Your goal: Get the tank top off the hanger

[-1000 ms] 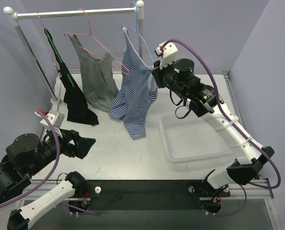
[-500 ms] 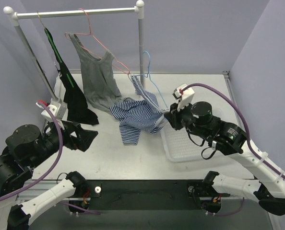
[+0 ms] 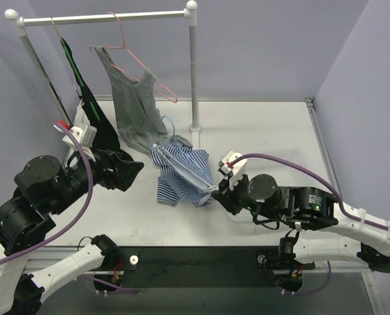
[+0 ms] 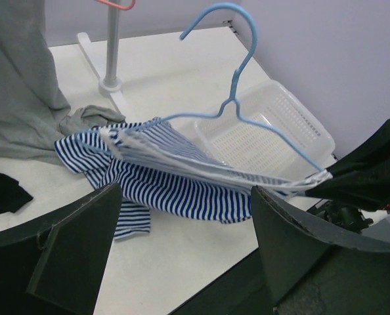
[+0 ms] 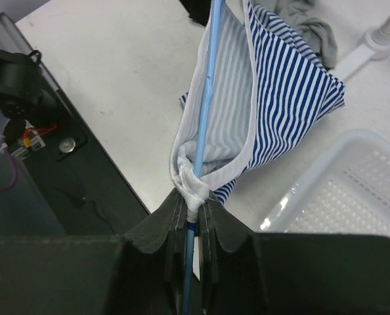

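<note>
Top external view: the left gripper (image 3: 126,172) is hovering over the left side of the table (image 3: 260,125) with its fingers spread wide apart, gripping nothing. Behind it, a black garment (image 3: 106,141) and a grey tank top (image 3: 132,108) on a pink hanger (image 3: 126,46) are hanging from the white clothes rail (image 3: 103,18). At centre, the striped tank top (image 3: 178,174) is hanging bunched over the table from the blue hanger (image 4: 238,98), whose hook is pointing upward, off the rail. The white mesh tray (image 4: 300,118) is sitting just right of the striped tank top, which is hanging outside it. The right gripper (image 5: 194,203) is clamping tightly on the blue hanger's end, pinching the top's white hem alongside it. The table surface is showing white, and lilac walls (image 3: 280,46) are enclosing the workspace.
</note>
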